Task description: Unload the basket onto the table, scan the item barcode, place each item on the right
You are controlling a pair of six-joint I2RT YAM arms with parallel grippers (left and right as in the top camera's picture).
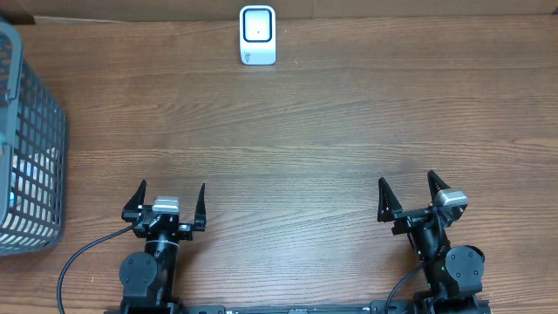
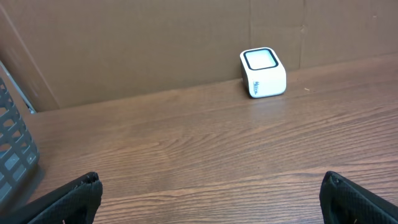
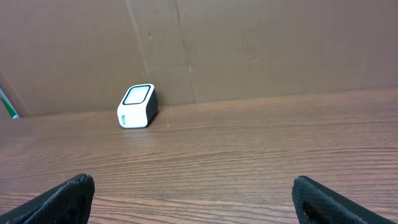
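Both arms parked at the near edge of the surface (image 1: 305,131), wrists pointing toward the far side. Left end effector (image 1: 172,194) released, jaws spread wide, nothing between them. Right end effector (image 1: 407,186) the same, wide and holding nothing. Reads as a ready posture: each wrist camera looks out between its own fingers at the work area. Barcode scanner (image 1: 258,35), a small white box with a dark window on its slanted top, stands at the far edge against the brown cardboard backing (image 2: 155,43), about midway between the arms and well apart from both; probably placed there so either arm can present something to the window. Grey mesh basket (image 1: 26,148) sits at the far left, cut off by the frame edge, nearer the left arm. The item to scan is not plainly visible: pale and bluish patches show through the basket mesh, likely the goods, but shape, count and any barcode cannot be made out. Left wrist view catches only a sliver of the basket wall. Right wrist view shows a thin green-and-white object at its left border, unidentifiable
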